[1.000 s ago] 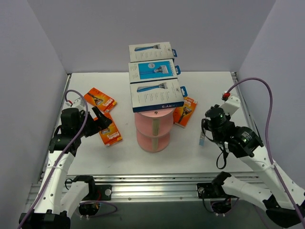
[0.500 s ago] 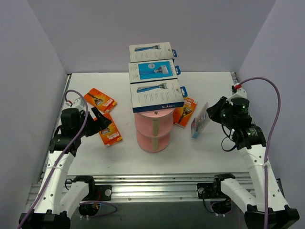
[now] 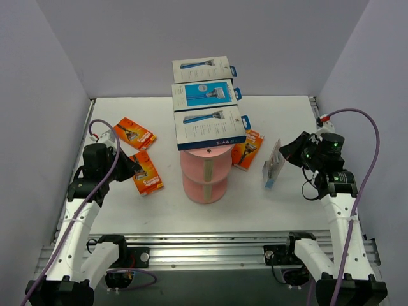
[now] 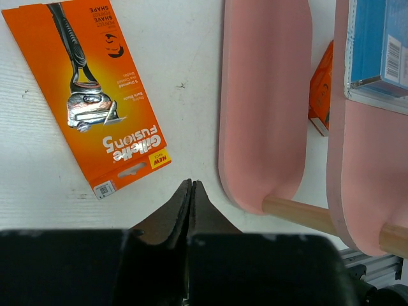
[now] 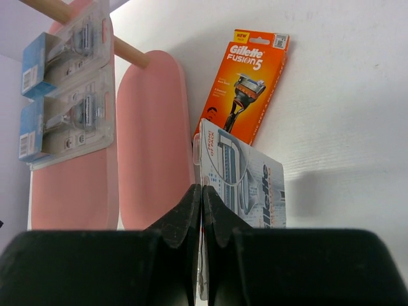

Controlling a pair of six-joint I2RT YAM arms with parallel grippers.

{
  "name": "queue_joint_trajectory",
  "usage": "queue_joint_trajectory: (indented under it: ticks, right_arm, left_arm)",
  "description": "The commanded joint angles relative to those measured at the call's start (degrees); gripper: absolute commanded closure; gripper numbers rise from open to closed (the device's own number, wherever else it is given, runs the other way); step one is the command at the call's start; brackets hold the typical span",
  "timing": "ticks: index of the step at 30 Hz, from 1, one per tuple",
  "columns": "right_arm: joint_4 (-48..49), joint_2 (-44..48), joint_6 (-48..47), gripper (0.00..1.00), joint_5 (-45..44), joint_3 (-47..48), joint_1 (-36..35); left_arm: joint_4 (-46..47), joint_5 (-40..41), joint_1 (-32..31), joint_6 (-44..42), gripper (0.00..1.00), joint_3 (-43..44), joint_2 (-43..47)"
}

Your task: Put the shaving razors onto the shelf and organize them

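Observation:
The pink shelf (image 3: 205, 172) stands mid-table with three white-and-blue razor boxes (image 3: 209, 127) in a row on its top tier. Clear blister packs (image 5: 70, 83) lie on a lower tier. My right gripper (image 5: 202, 189) is shut on the edge of a clear blister razor pack (image 3: 273, 164), held upright to the right of the shelf. Orange razor packs lie flat on the table, two at the left (image 3: 134, 133) (image 3: 147, 174) and one (image 3: 247, 148) by the shelf's right side. My left gripper (image 4: 191, 183) is shut on nothing, its tips well above an orange pack (image 4: 92, 95).
White walls close in the table on the left, back and right. The shelf's beige post (image 4: 299, 213) and lower pink tier (image 4: 264, 102) lie close to the right of my left fingers. A metal rail (image 3: 204, 245) runs along the near edge.
My left gripper has closed from wide open, with nothing between its fingers. My right gripper has turned, and the blister pack now stands in plain view beside the shelf.

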State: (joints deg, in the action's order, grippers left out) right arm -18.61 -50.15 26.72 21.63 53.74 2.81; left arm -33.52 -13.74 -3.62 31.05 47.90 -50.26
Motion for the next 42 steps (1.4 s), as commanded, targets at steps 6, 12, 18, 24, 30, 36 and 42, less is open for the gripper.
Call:
queue_joint_trajectory:
  ticks: [6,12,18,24,30,36,42]
  right_arm:
    - [5.3,0.9,3.0,1.00,14.4,4.9,4.6]
    - [9.3,0.6,8.0,1.00,19.2,6.8,4.6]
    - [18.1,0.1,16.5,1.00,24.2,5.3,4.6]
    - [24.3,-0.2,21.8,1.00,26.4,5.2,4.6]
    - [33.4,0.8,29.3,1.00,27.9,1.2,4.6]
    - [39.8,1.7,35.7,1.00,28.5,-2.8,4.5]
    - [45.2,2.5,41.4,1.00,28.3,-6.9,4.4]
  left_arm:
    - [2.8,-0.6,0.6,-1.3,0.98,0.0,3.2]
    - [3.5,0.1,0.8,-1.7,0.98,-0.7,4.7]
    - [4.9,-1.4,0.8,-2.6,0.98,-1.6,6.1]
    - [5.0,-1.6,1.0,-2.0,0.98,-1.8,6.1]
    - [5.2,-1.5,1.6,-0.9,0.98,-1.8,4.8]
    - [4.3,-1.7,2.5,-0.6,0.79,-1.1,2.5]
    - [4.2,-1.7,3.0,-0.5,0.66,-1.1,2.6]
